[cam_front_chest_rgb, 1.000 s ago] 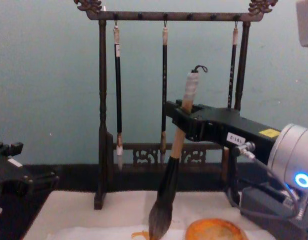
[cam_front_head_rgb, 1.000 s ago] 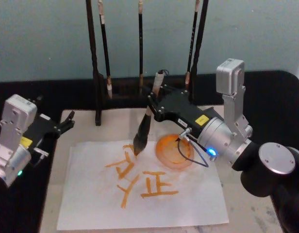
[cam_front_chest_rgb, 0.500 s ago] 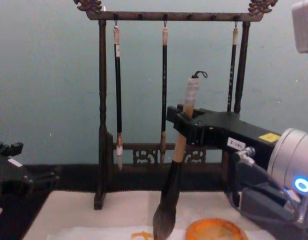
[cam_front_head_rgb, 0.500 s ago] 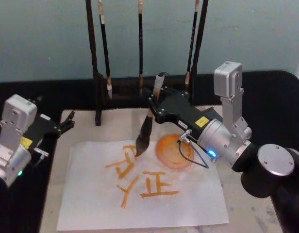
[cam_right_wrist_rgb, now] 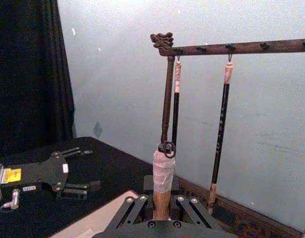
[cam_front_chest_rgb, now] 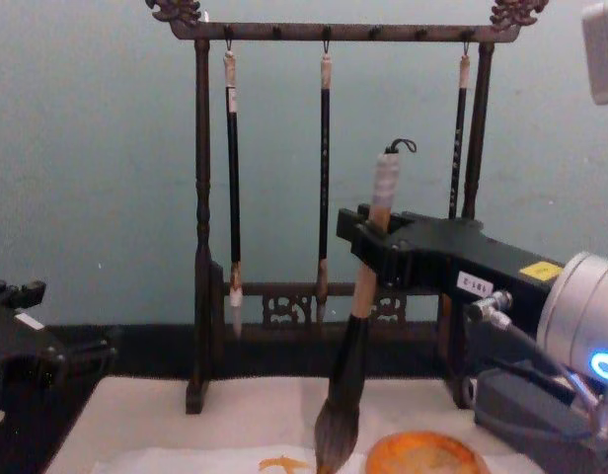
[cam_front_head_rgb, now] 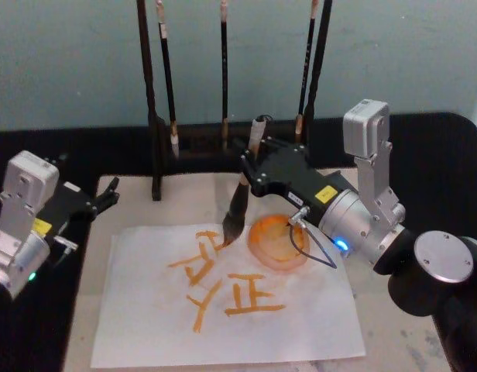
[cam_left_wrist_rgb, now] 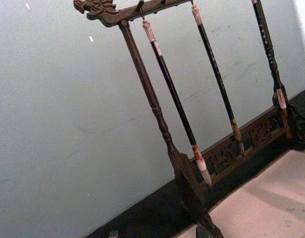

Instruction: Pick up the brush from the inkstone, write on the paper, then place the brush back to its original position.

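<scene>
Right pincer [cam_front_head_rgb: 251, 166] clamps the brush [cam_front_head_rgb: 238, 206] mid-handle — bristles below, over the paper [cam_front_head_rgb: 300, 325].

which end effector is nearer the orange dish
Right. Right end effector, gripping the brush, hangs just behind the orange dish; left end effector sits past the paper's left edge.

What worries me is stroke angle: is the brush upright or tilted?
Tilted: held by the right pincer, the brush leans, its white-wrapped top toward the robot's right and its tuft lower left, at the paper.
</scene>
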Controlling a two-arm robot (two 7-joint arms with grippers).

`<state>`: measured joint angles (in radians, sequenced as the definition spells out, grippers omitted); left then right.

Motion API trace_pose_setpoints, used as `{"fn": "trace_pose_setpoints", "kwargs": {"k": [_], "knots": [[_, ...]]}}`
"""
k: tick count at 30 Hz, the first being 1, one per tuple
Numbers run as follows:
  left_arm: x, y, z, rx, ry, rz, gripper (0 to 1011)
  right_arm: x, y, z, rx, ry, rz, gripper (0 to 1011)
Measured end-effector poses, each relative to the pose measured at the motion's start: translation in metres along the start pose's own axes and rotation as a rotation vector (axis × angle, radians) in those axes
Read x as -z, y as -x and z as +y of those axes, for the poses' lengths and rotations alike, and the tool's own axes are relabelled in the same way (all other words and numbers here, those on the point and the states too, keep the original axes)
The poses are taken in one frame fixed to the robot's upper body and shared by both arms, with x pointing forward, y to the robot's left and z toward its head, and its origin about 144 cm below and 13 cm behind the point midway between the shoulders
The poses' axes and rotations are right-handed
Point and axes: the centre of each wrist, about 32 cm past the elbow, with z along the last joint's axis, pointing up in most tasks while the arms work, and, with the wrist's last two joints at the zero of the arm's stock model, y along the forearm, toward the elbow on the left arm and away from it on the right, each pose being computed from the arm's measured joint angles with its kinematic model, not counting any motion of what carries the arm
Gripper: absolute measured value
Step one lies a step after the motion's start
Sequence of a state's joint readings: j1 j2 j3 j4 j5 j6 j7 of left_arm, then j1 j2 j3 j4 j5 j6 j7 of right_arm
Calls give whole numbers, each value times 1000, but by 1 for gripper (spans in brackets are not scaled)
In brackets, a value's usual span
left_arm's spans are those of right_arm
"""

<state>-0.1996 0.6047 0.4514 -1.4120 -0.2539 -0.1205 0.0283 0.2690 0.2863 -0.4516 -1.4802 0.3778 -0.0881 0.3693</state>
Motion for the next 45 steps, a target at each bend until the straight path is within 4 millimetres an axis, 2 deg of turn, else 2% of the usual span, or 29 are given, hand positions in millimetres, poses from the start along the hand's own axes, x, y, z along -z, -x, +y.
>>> {"fn": "trace_pose_setpoints", "kwargs": {"k": [14, 26, 32, 45], "knots": [[0, 0, 0, 0, 0, 0, 1010, -4, -1, -2, 5, -12, -17, 176], [0, 0, 0, 0, 0, 0, 1010, -22, -9, -13, 23, -70, 84, 176], [0, 0, 0, 0, 0, 0, 1010, -28, -24, -24, 74, -73, 203, 177], [0, 0, 0, 0, 0, 0, 1010, -25, -72, -43, 246, 7, 623, 177]]}}
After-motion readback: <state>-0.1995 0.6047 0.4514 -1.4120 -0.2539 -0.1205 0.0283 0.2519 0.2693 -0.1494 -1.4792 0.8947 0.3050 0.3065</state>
